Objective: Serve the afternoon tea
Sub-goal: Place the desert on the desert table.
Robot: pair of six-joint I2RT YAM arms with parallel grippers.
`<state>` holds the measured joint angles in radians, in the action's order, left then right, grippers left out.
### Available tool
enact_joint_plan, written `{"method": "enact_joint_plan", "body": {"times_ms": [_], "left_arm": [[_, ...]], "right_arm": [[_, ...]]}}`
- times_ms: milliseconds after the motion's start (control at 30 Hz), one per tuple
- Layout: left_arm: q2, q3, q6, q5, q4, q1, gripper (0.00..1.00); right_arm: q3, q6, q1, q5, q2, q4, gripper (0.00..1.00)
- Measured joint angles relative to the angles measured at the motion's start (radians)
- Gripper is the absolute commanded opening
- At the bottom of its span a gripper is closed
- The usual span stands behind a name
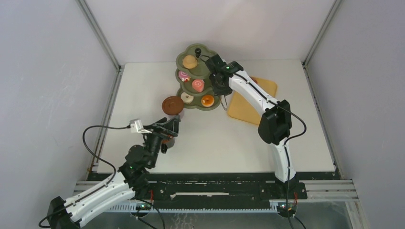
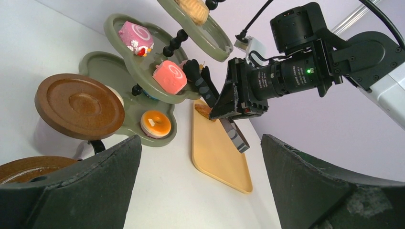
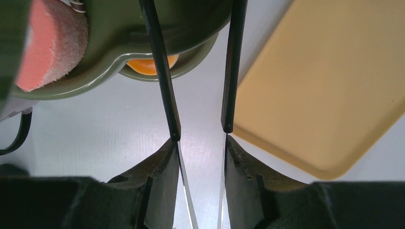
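Observation:
The olive-green three-tier stand [image 1: 204,71] stands at the back centre with a black knob [image 1: 197,49] on top. A brown bun [image 1: 190,61] lies on its top tier. Three pink cakes [image 1: 184,76] [image 1: 198,85] are on the middle tier. A pale donut [image 1: 186,97] and an orange donut [image 1: 207,100] are on the bottom tier. My right gripper [image 1: 220,86] [image 3: 200,143] is shut on the black tongs [image 3: 165,71], whose tips [image 2: 195,74] reach the middle tier's edge beside a pink cake [image 2: 170,76]. A brown saucer [image 1: 172,105] sits left of the stand. My left gripper [image 1: 173,125] [image 2: 199,148] is open over bare table just in front of it.
The flat orange-yellow tray [image 1: 260,88] [image 2: 219,152] lies right of the stand, under my right arm. A second brown round piece [image 2: 24,167] shows beside my left finger. White walls with metal corner posts [image 1: 100,33] close in the table.

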<state>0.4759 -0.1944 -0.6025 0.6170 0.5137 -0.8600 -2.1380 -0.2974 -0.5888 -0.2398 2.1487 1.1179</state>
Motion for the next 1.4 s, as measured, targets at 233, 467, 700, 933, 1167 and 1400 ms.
{"method": "enact_joint_plan", "body": {"times_ms": [233,467,700,933,1167,1400], "left_arm": [[0.002,0.000,0.000,0.000,0.000,0.000,1.00],[0.002,0.000,0.000,-0.002,0.000,0.000,1.00],[0.002,0.000,0.000,-0.003,0.000,0.000,1.00],[0.002,0.000,0.000,-0.003,0.000,0.000,1.00],[0.002,0.000,0.000,-0.008,0.000,0.000,1.00],[0.002,0.000,-0.001,-0.018,0.000,0.000,1.00]], "right_arm": [[0.010,0.000,0.000,0.006,0.000,-0.006,0.46],[0.017,0.000,-0.001,0.007,0.000,-0.010,0.47],[0.047,0.000,-0.001,0.006,-0.015,-0.019,0.47],[0.065,0.000,-0.007,0.006,-0.053,-0.024,0.46],[0.105,0.000,-0.019,0.002,-0.107,-0.029,0.46],[0.258,-0.004,-0.031,-0.009,-0.216,-0.063,0.46]]}}
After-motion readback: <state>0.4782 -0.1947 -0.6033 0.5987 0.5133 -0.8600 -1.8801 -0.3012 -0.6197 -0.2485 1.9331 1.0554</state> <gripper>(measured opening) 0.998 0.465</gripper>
